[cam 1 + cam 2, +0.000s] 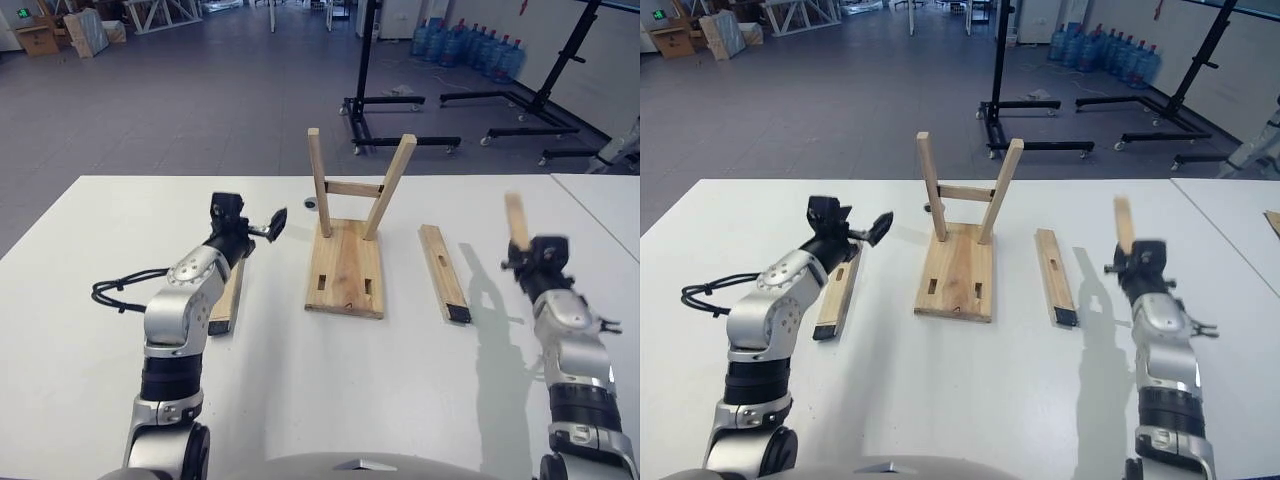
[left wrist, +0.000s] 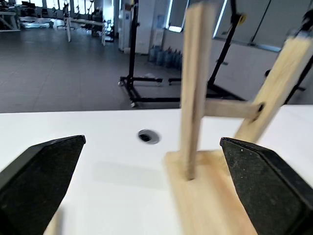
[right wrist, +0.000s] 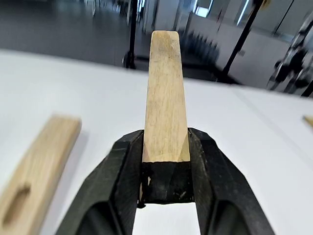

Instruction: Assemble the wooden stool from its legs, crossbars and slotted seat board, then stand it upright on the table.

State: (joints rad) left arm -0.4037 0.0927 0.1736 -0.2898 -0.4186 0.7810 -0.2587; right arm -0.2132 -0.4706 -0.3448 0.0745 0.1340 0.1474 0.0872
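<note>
Wooden seat board [image 1: 345, 268] lies flat in the middle of the white table [image 1: 100, 230]. A straight leg [image 1: 318, 185] and a leaning leg [image 1: 391, 185] stand up from its 12 o'clock end, and a crossbar [image 1: 353, 189] joins them. At 3 o'clock from the board a loose leg [image 1: 443, 271] lies flat, near it but not touching. At 9 o'clock another loose leg [image 1: 228, 300] lies flat, partly under my left arm. My left gripper [image 2: 152, 142] is at 10 o'clock from the board, above the table, fingers wide apart with nothing in them. My right gripper [image 3: 166, 142] is farther out at 3 o'clock. Its fingers squeeze a wooden stick [image 3: 165, 98] that points forward, away from me.
</note>
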